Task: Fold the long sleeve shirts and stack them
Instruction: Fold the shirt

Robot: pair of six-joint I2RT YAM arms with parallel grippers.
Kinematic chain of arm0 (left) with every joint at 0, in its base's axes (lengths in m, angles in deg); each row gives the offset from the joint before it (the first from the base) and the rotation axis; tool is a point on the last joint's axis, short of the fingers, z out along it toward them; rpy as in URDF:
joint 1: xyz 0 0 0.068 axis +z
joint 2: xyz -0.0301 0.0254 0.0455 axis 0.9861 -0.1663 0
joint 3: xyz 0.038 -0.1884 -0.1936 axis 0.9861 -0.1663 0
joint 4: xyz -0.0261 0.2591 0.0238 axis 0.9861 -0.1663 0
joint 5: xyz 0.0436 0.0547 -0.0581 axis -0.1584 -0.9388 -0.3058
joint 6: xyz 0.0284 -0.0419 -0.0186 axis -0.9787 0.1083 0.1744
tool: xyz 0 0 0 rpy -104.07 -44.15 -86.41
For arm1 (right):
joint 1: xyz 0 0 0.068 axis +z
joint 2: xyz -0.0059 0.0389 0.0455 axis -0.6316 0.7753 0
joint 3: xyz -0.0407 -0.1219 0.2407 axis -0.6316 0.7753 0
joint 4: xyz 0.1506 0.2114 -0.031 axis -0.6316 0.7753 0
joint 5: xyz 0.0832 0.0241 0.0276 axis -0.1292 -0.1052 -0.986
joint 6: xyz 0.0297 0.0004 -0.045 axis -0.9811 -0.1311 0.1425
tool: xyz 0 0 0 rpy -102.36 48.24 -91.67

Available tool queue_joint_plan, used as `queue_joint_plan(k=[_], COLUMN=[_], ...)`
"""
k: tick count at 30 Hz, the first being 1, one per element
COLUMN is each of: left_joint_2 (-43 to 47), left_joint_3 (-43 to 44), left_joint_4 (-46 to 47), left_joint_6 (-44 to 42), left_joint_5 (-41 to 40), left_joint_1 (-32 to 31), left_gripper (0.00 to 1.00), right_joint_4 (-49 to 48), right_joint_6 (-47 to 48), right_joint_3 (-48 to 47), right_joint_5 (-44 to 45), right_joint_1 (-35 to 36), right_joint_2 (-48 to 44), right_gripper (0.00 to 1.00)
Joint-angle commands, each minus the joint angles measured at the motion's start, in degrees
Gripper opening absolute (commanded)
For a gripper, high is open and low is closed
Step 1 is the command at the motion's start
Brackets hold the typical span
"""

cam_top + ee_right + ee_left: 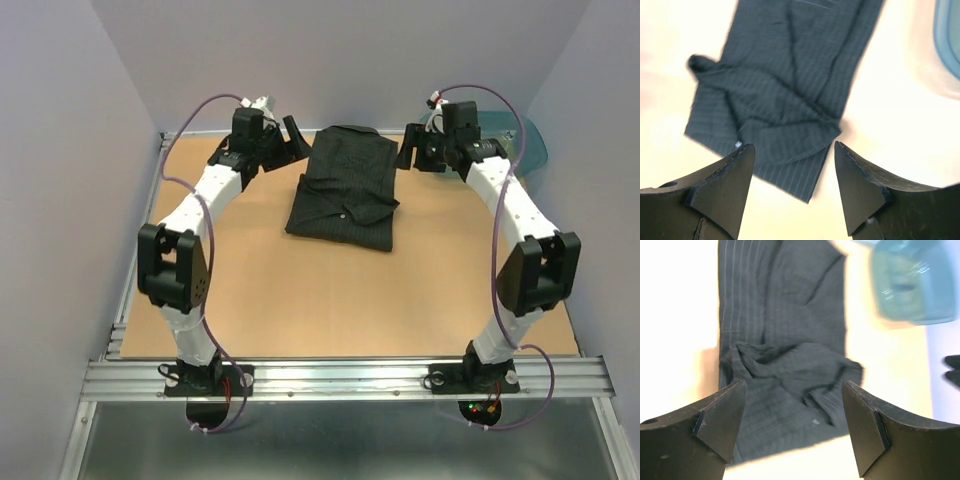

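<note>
**Here, a folded black shirt lies free between two open arms**

From above, the black pinstriped shirt (343,190) rests as a compact bundle near the middle of the worktop's (300,290) far edge, one flap poking out on its right. The left gripper (283,143) and right gripper (415,148) flank its far end, clear of the cloth, likely so the fold can settle undisturbed. A teal tub (530,140) sits at the far right corner. In the left wrist view, the jaws stand wide with nothing clamped, the shirt (785,315) spread beneath. The right wrist view matches: jaws parted, empty, the shirt (785,75) below, its rumpled layers suggesting some tidying remains.
</note>
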Motion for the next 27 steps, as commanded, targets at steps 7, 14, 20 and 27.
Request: queue_joint_plan(k=[7, 14, 20, 27], left_joint_2=[22.53, 32.9, 38.01, 39.06], left_joint_3=[-24.74, -38.82, -45.86, -47.1], left_joint_4=[3.46, 3.99, 3.47, 2.41], left_joint_6=[0.81, 0.71, -0.08, 0.27], left_joint_5=[-2.18, -2.35, -3.49, -3.23], left_joint_1=[-1.76, -3.17, -3.26, -3.26], left_gripper=[0.87, 0.86, 0.86, 0.86], right_joint_4=[-6.17, -8.64, -9.96, -10.4], right_joint_6=[-1.59, -2.03, -3.08, -4.32], right_joint_3=[19.88, 20.42, 12.71, -1.45], right_joint_5=[-0.08, 1.05, 0.71, 0.36], right_joint_1=[5.09, 7.03, 7.21, 7.47], right_joint_2=[-3.38, 0.92, 7.69, 17.0], right_gripper=[0.63, 0.58, 0.55, 0.55])
